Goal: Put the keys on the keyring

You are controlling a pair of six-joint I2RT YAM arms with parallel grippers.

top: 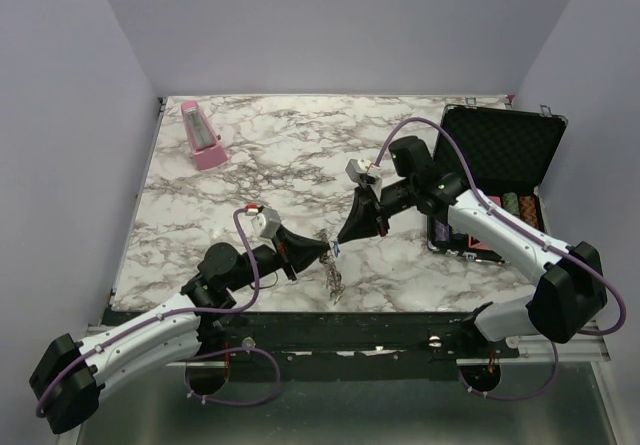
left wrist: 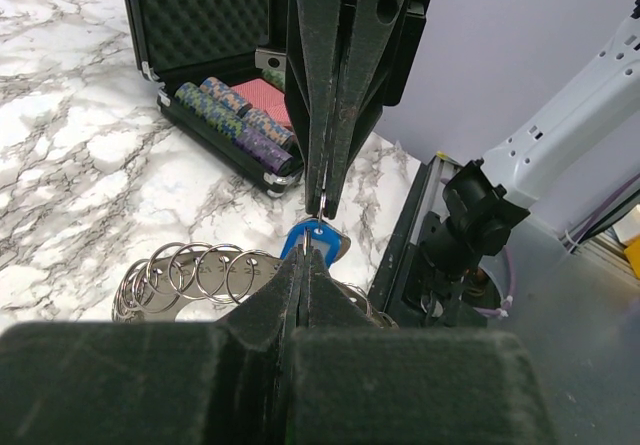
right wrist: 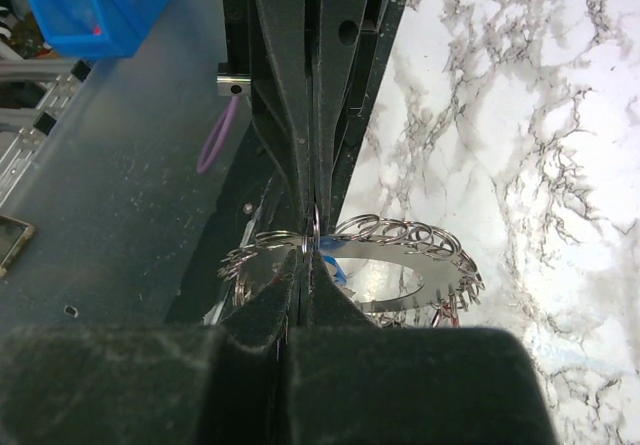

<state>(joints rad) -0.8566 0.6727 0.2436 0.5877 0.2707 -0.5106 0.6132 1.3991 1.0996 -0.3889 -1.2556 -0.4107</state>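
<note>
Although it looks light, the keyring (right wrist: 400,287) is a stiff, flat metal disc with a wide hole and a rim crowded with small springy wire loops. It is probably slick and prone to swing or twist, so the firm place to hold it is the flat band, or one loop pinched close to the rim. It hangs at the meeting fingertips over the near middle of the table; whether its lower edge touches the top cannot be told.

The blue-headed key (left wrist: 312,242) is tiny and thin. Its plastic head likely gives the better purchase, leaving the bare shank and eye free for threading.

The left gripper (left wrist: 305,277) is fully closed, with one wire loop of the keyring at its tips, seemingly pinched there. The right gripper (right wrist: 305,263), coming from the far right, is equally closed and appears to nip the blue-headed key.

To the right lies an open poker-chip case (top: 500,145) on the marble table (top: 280,155).
</note>
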